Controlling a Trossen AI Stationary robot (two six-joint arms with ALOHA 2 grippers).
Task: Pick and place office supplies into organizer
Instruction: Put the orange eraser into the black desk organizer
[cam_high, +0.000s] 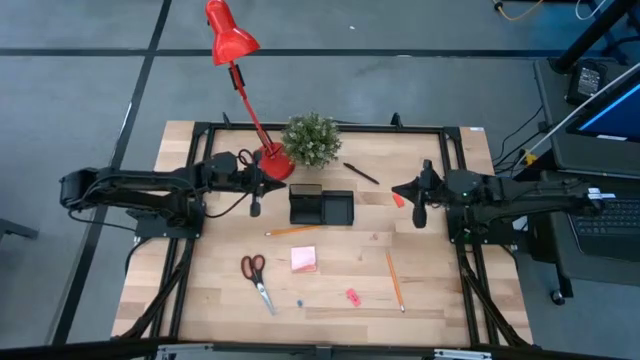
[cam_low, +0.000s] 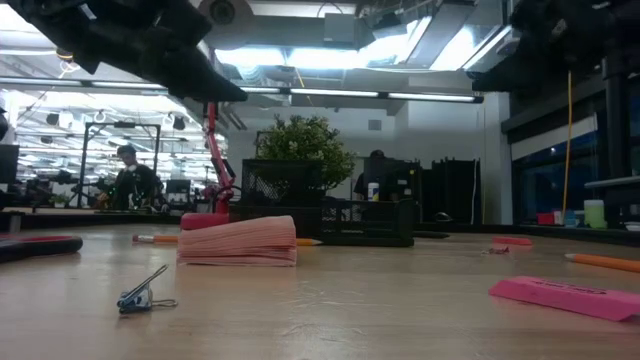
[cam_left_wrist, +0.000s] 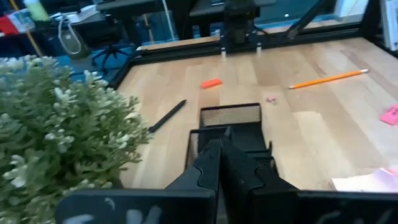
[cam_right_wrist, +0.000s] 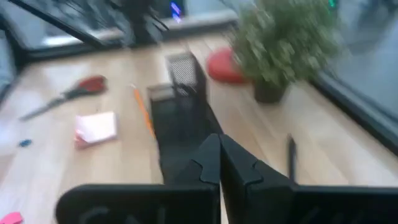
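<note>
The black mesh organizer (cam_high: 322, 207) stands mid-table on its base, also in the left wrist view (cam_left_wrist: 230, 127) and the right wrist view (cam_right_wrist: 180, 102). My left gripper (cam_high: 255, 207) (cam_left_wrist: 221, 155) hovers shut just left of it. My right gripper (cam_high: 418, 213) (cam_right_wrist: 219, 152) hovers shut to its right. Flat on the wood lie red-handled scissors (cam_high: 255, 275), a pink sticky pad (cam_high: 304, 260) (cam_low: 238, 240), two orange pencils (cam_high: 293, 230) (cam_high: 395, 280), a black pen (cam_high: 361, 173), a red bit (cam_high: 397, 199), a pink eraser (cam_high: 352, 297) and a tiny blue clip (cam_high: 299, 299) (cam_low: 140, 295).
The red lamp's round base (cam_high: 275, 162) and the green potted plant (cam_high: 312, 140) stand just behind the organizer, close to my left gripper. The plant (cam_left_wrist: 56, 137) fills one side of the left wrist view. A black frame borders the table. A laptop (cam_high: 610, 215) sits off the right edge.
</note>
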